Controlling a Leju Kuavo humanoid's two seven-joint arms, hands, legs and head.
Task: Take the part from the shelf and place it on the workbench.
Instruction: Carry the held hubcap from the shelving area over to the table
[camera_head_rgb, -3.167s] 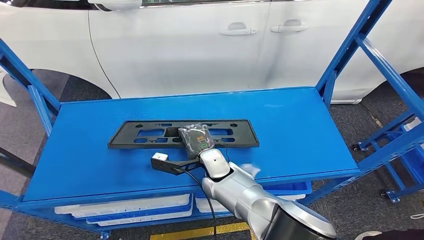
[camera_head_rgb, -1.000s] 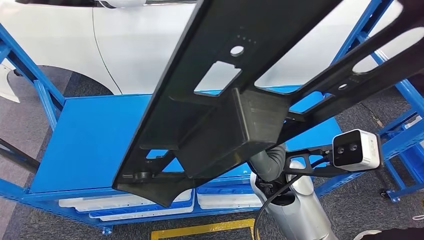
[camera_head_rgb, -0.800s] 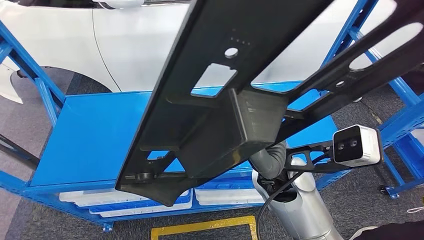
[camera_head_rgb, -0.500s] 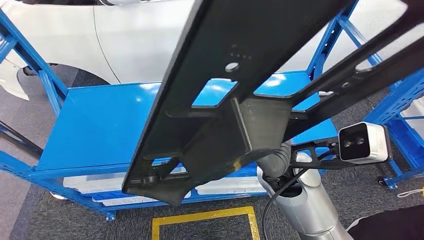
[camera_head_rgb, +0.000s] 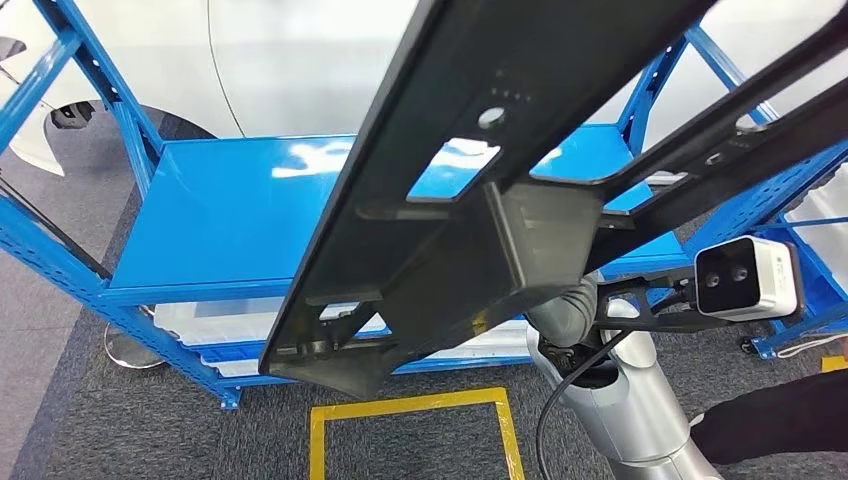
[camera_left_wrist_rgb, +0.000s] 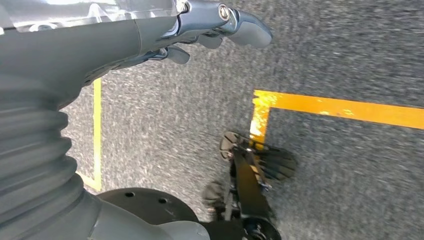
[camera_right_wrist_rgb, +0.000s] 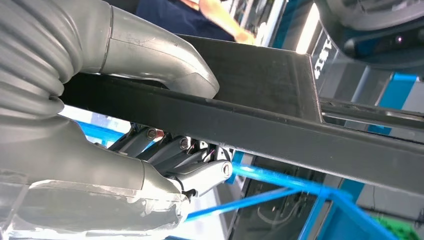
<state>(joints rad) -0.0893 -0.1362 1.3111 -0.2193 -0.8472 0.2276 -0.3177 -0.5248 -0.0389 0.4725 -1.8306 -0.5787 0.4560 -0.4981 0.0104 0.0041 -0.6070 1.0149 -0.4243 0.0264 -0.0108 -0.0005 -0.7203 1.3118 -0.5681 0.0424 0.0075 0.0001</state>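
The long black part (camera_head_rgb: 520, 160) is off the shelf and held up close to the head camera, slanting from low on the left to high on the right across the view. It is a flat plastic frame with rectangular cut-outs, a small round hole and a boxy block on its underside. The right hand (camera_right_wrist_rgb: 150, 115) grips it: in the right wrist view the thick grey thumb (camera_right_wrist_rgb: 165, 60) lies over one face of the part's dark bar while the darker fingers (camera_right_wrist_rgb: 200, 175) curl under the opposite face, so the bar is clamped between them. In the head view the right arm (camera_head_rgb: 620, 400) rises from below beneath the part, with its wrist camera (camera_head_rgb: 748, 278) (a white box on a black bracket) sticking out to the right.

Behind the part stands the blue shelf (camera_head_rgb: 230, 210), its top level bare and glossy, with white trays (camera_head_rgb: 200, 320) on the level below. A white car (camera_head_rgb: 300, 60) is parked beyond it. On the dark carpet a yellow line (camera_head_rgb: 410, 410) marks a rectangle.

The left hand (camera_left_wrist_rgb: 200, 35) hangs above the carpet, its fingers loosely apart and holding nothing.
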